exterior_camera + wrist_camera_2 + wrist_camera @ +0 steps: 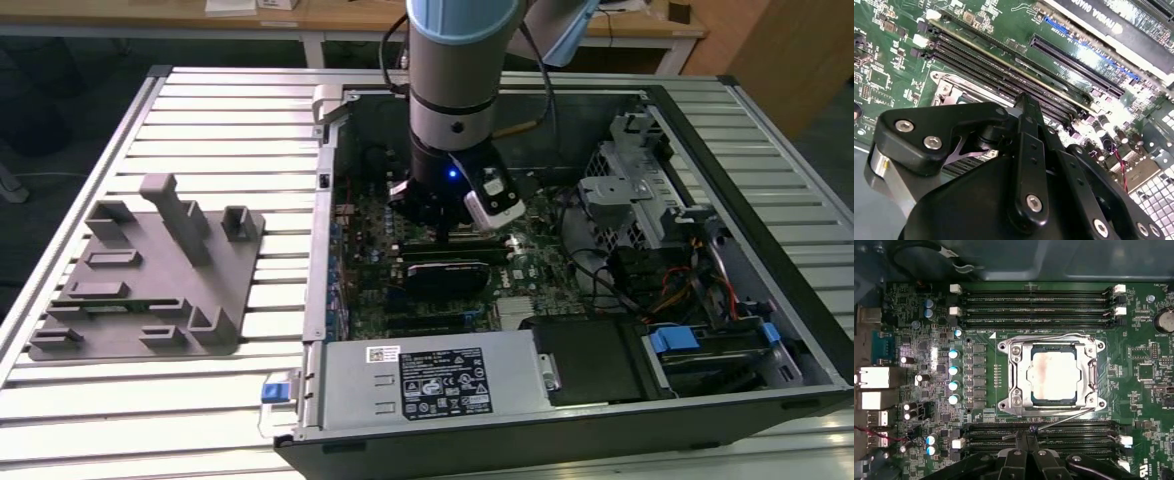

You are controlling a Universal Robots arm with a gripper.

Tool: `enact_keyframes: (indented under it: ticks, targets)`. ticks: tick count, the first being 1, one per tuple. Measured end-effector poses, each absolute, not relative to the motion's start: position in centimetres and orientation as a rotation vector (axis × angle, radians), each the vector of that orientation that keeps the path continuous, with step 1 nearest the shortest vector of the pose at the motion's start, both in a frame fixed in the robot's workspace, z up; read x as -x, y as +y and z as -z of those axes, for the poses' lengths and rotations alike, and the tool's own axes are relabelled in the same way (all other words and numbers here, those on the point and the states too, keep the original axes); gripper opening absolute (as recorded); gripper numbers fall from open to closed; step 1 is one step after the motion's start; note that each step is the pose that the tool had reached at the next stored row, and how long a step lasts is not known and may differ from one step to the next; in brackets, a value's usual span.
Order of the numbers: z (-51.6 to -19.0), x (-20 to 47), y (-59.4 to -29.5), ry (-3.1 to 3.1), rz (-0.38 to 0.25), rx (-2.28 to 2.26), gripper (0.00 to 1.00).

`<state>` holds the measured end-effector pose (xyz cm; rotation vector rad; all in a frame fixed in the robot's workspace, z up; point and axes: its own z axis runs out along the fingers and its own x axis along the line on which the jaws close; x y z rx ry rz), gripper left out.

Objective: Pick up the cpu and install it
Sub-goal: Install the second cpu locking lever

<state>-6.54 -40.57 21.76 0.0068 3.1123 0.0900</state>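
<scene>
Cpu (pixel 1056 376) (shiny, smudged silver top) sits inside the socket (pixel 1015 375).

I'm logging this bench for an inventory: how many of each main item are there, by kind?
cpu: 1
socket frame: 1
grey tray: 1
computer case: 1
gripper: 1
Total: 5

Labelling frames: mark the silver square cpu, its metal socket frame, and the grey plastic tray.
silver square cpu (pixel 1056 376), first wrist view, middle of its top.
metal socket frame (pixel 1015 375), first wrist view, side bar.
grey plastic tray (pixel 127 300), exterior view, flat base.
</scene>
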Motion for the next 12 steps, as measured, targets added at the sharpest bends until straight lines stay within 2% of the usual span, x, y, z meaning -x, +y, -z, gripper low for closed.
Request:
enact_keyframes:
  ticks: [7,12]
  targets:
    - [-21.5,6.8,-41.32,3.108,-0.186,-0.008,0.11]
    - [-21.17,7.0,-41.55,3.105,-0.231,-0.009,0.11]
